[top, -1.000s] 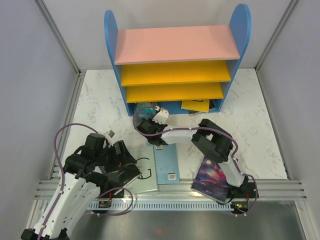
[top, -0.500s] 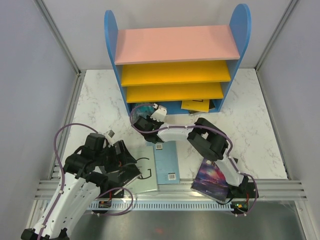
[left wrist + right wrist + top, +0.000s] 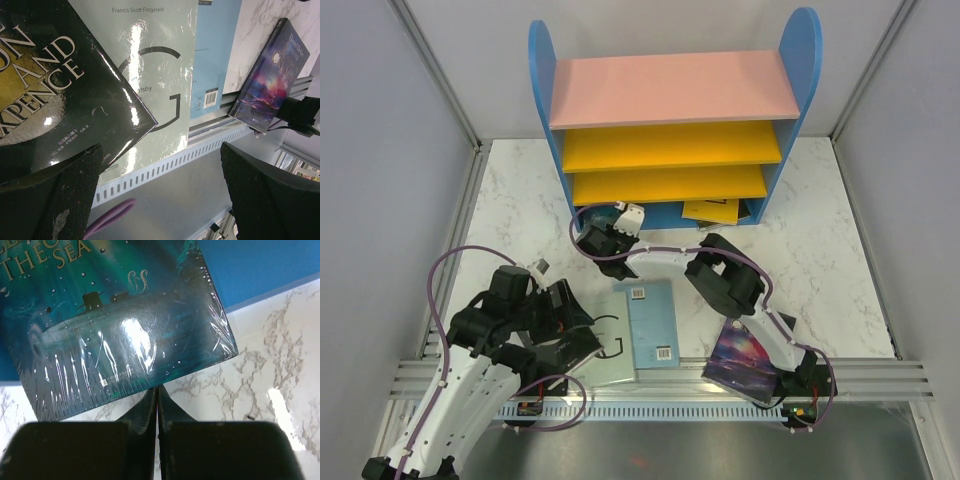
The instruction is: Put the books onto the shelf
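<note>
Right gripper [image 3: 157,390] shut and empty, tips against the near edge of the sea book [image 3: 115,315]. Over the last second it slid toward the shelf [image 3: 670,90] front, and the book appeared further into the bottom bay, so judged nearly shelved. Left gripper [image 3: 160,150] spread wide, holding nothing, over the black book [image 3: 45,90].

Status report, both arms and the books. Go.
Left fingers open over black gold-lettered book. Right fingers shut, tips at teal sea-cover paperback edge, by blue-sided bookcase base. Nothing seen blocking.
</note>
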Tool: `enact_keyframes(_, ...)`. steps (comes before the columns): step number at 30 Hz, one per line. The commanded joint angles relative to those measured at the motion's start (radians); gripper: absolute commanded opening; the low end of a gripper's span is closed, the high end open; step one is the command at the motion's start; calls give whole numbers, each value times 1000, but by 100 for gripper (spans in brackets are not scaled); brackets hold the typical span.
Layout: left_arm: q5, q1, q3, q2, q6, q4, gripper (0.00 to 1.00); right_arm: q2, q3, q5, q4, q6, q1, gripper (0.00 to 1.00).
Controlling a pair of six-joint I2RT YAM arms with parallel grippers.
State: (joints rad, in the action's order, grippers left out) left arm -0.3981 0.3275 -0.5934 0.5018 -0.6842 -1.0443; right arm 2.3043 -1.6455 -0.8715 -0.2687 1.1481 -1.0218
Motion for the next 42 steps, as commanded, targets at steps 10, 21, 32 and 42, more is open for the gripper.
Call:
enact_keyframes(10,-5,1,7,-6,-18,24,99,47,-169,-63,55,-160,95,0)
enact_keyframes(21,-4,1,7,0,-20,26,99,92,-234,25,141,-228,112,0)
enact_keyframes(32,5,1,6,-2,-23,23,99,57,-160,215,350,-315,112,0)
enact_keyframes(42,27,1,-14,-3,-34,17,100,-296,94,249,392,-378,55,0)
